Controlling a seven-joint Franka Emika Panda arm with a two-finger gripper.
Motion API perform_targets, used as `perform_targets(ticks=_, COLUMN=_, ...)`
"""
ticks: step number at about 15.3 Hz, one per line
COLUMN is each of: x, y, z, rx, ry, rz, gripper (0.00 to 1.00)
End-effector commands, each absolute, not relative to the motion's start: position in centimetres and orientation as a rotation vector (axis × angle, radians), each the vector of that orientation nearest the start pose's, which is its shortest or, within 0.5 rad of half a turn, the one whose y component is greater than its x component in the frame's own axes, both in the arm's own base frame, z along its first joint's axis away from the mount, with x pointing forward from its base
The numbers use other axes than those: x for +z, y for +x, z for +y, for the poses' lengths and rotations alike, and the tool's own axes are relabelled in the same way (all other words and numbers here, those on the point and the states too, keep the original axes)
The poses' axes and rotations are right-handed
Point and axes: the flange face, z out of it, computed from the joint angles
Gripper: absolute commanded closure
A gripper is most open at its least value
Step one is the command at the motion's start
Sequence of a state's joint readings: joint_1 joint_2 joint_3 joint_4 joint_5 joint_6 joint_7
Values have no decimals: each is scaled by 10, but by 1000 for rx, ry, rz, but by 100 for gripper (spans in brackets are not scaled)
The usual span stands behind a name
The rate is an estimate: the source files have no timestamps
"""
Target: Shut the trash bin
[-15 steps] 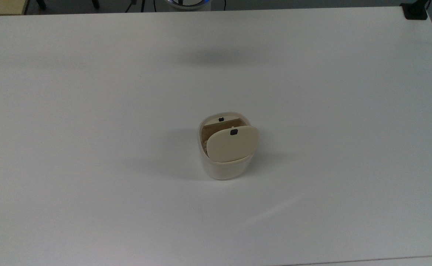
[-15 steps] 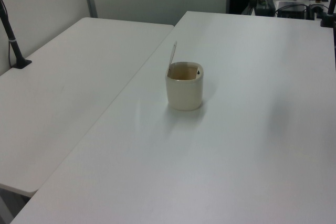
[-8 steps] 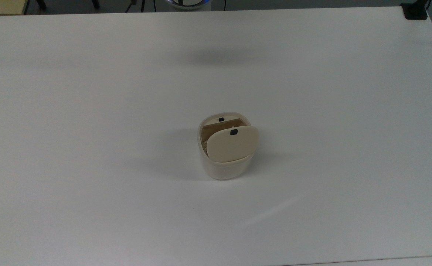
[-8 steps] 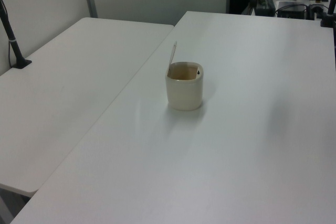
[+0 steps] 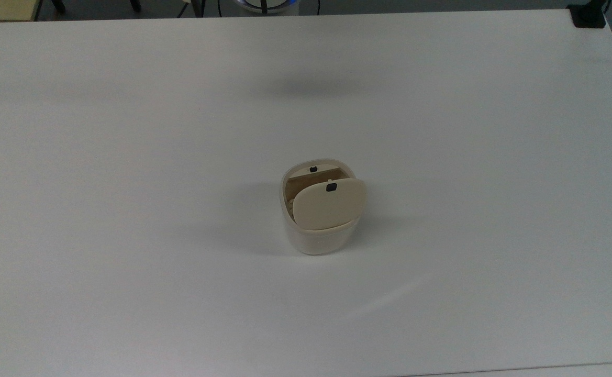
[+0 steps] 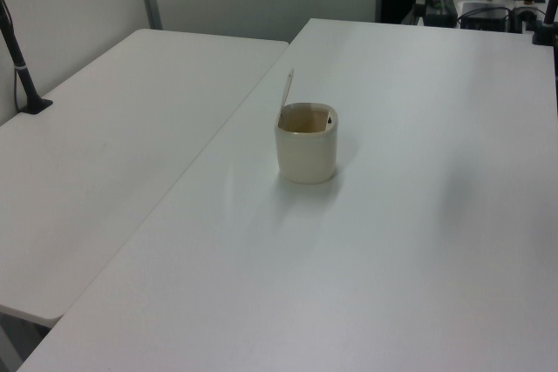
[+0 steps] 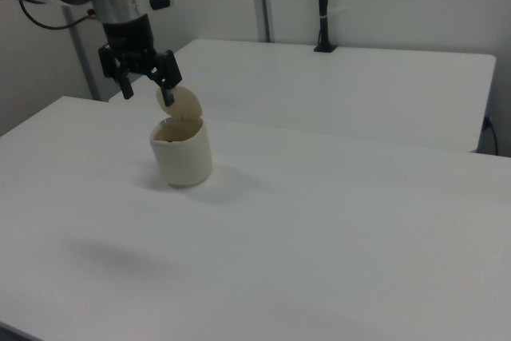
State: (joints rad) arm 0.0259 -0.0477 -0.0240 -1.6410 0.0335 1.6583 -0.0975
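Nothing of the task's thing has moved since the earlier frames: the trash bin [image 5: 319,222] sits at the same spot just below the centre of the top view, and only the soft shadow on the table [image 5: 128,131] near the top of the top view has drifted a little lower and to the top view's right, which suggests the arm above is on the move. In the right view the bin [image 7: 183,152] stands left of centre with its lid [image 7: 180,106] raised nearly upright, and the pincer [image 7: 147,79] hangs in the upper left of the right view, fingers spread apart and holding nothing. It looks to be close to the lid's upper edge, but only from this angle: it is really high up and well away from the bin. In the left view the lid [image 6: 287,90] shows edge-on as a thin sliver rising from the bin [image 6: 307,143], whose mouth is wide open, so closing is not yet begun. The bin is small and probably light; a push that lands on the wall instead of the lid, or comes sideways, could slide or tip it. Pressing the wrong face would force the lid further back against its hinge.
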Motion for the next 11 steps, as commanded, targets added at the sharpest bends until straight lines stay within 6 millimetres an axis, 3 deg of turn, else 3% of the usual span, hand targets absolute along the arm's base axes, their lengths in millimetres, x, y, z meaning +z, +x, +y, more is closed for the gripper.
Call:
perform_targets(ticks=1, x=612, y=576, z=18, rx=-258, ry=-3111, rz=-268, gripper=0)
perform_targets(ticks=2, x=610, y=584, z=28, rx=-298, ry=-3109, rz=-283, gripper=6)
perform_targets(ticks=5, x=601, y=609, z=45, rx=-352, ry=-3096, rz=-227, gripper=40)
perform_targets(ticks=7, x=593, y=627, z=53, rx=-389, ry=-3072, rz=-30, gripper=76)
perform_targets(ticks=8, x=592, y=636, z=69, rx=-426, ry=-3048, rz=80, gripper=96)
perform_targets(ticks=10, x=583, y=650, z=102, rx=-501, ry=-2977, rz=353, gripper=100)
perform_targets(ticks=11, x=581, y=657, z=107, rx=-559, ry=-2911, rz=510, gripper=100)
